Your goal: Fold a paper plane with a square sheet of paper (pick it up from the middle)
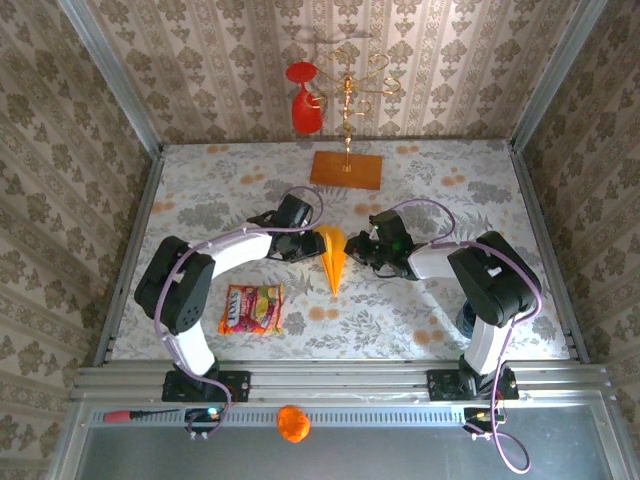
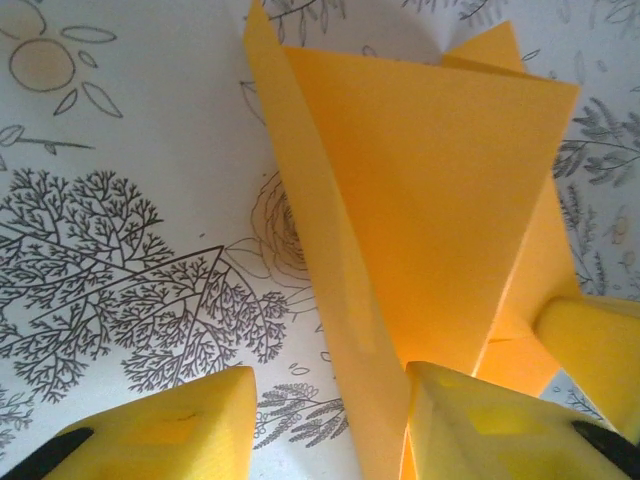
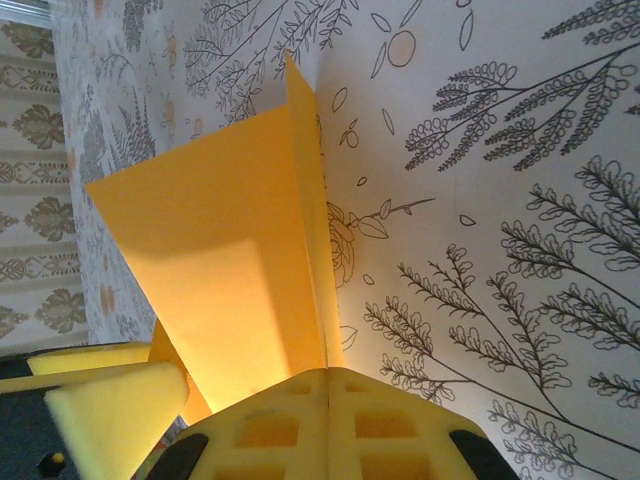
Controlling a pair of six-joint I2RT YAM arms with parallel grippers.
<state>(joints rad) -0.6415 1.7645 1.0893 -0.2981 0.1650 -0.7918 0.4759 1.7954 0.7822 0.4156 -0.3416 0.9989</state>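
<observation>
The yellow-orange paper plane [image 1: 333, 258] lies mid-table, its sharp point toward the near edge and its wings raised. My right gripper [image 1: 362, 248] is shut at its right side, fingertips [image 3: 328, 395] pressed together on the paper. My left gripper [image 1: 306, 243] is at the plane's other side. In the left wrist view its jaws [image 2: 330, 420] stand apart around a raised flap [image 2: 330, 260]. The flap leans against the right finger [image 2: 480, 420], and bare table shows between it and the left finger [image 2: 170, 430]. A finger [image 2: 600, 350] of the right gripper shows at the right edge.
A colourful snack packet [image 1: 252, 308] lies near my left arm. A brownish-orange board [image 1: 346, 168] with a gold stand [image 1: 348, 95] and a hanging red glass [image 1: 303, 100] is at the back. An orange object [image 1: 292, 423] and a red-handled tool [image 1: 130, 414] rest on the front rail.
</observation>
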